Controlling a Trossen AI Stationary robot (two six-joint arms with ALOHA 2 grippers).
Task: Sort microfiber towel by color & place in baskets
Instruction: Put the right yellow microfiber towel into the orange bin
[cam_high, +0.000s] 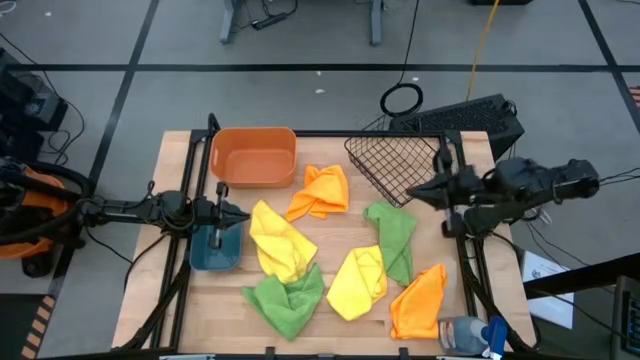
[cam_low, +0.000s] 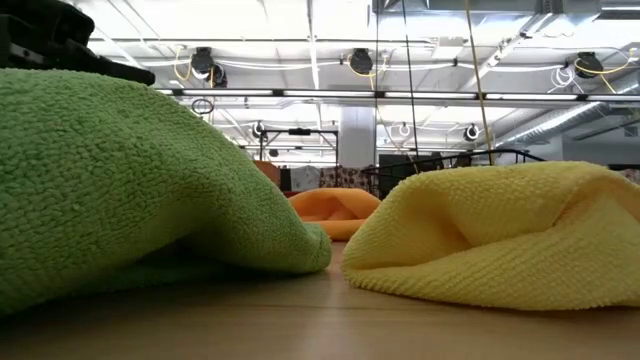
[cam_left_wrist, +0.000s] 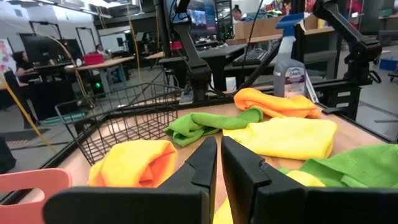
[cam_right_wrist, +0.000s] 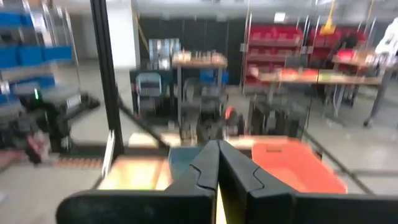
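Six towels – two orange, two yellow, two green – lie loose mid-surface; orange tub (cam_high: 254, 157) at eleven o'clock, mesh basket (cam_high: 392, 163) at one, teal tub (cam_high: 214, 250) at nine, all empty. Left hand (cam_high: 238, 215) and right hand (cam_high: 413, 192) closed, holding nothing.

Bright overhead light; right wrist view perhaps motion-blurred.

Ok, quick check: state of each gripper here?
Left gripper: shut, holding nothing, over the teal tub.
Right gripper: shut, holding nothing, at the wire basket.
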